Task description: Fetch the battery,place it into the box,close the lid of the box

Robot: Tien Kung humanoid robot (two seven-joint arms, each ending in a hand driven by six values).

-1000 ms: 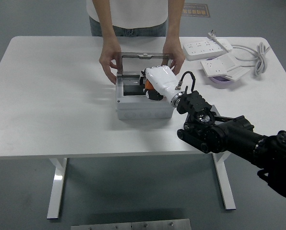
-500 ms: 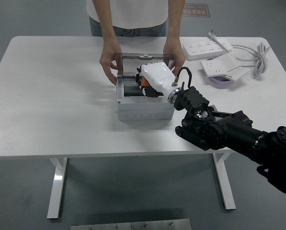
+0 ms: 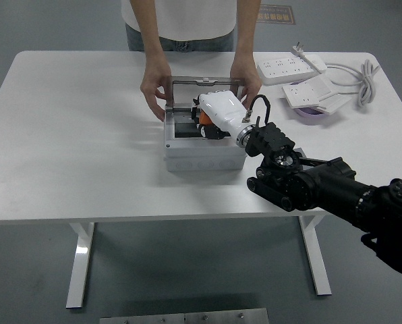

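Observation:
A grey box stands at the table's middle with its clear framed lid raised at the back. My right hand, white with a black arm, reaches over the box's open top, its fingers curled on an orange and black battery inside the opening. A person at the far side holds the box and lid with both hands, one hand at the left and one hand at the right. My left arm is out of view.
Two white power strips with a coiled white cable lie at the back right, next to a purple round object. The white table ends close in front of the box.
My right hand has shifted slightly over the box with the battery. The person's hands have stayed on the box and lid.

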